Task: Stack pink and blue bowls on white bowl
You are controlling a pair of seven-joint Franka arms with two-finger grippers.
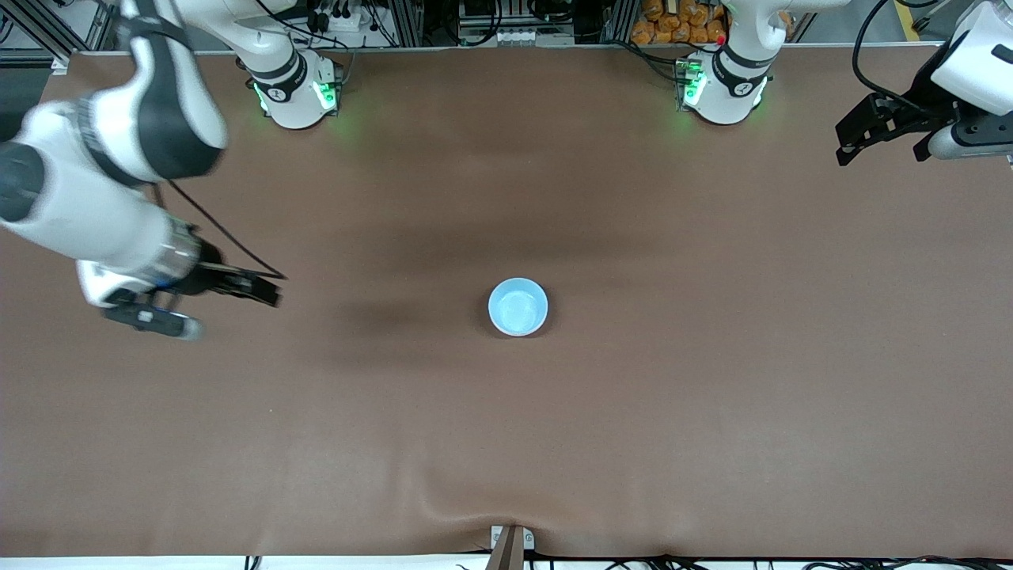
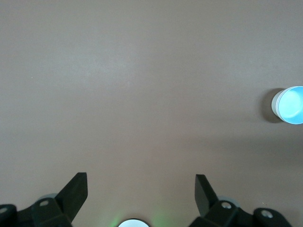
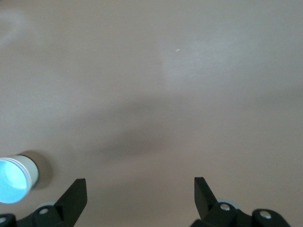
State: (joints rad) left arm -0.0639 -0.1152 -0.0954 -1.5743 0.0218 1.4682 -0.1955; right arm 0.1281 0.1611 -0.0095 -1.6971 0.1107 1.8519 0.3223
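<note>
A light blue bowl (image 1: 517,306) stands upright in the middle of the brown table. In the left wrist view the blue bowl (image 2: 291,105) has a white outer wall (image 2: 274,105) around it, which looks like the white bowl under it. The same white wall (image 3: 31,170) shows in the right wrist view around the blue inside (image 3: 10,187). The pink bowl is hidden. My right gripper (image 1: 229,310) is open and empty over the table toward the right arm's end. My left gripper (image 1: 881,150) is open and empty over the left arm's end, near the bases.
Both arm bases (image 1: 294,91) (image 1: 722,87) stand along the table's edge by the robots, with green lights. A small bracket (image 1: 510,542) sits at the table's edge nearest the front camera, where the cloth wrinkles.
</note>
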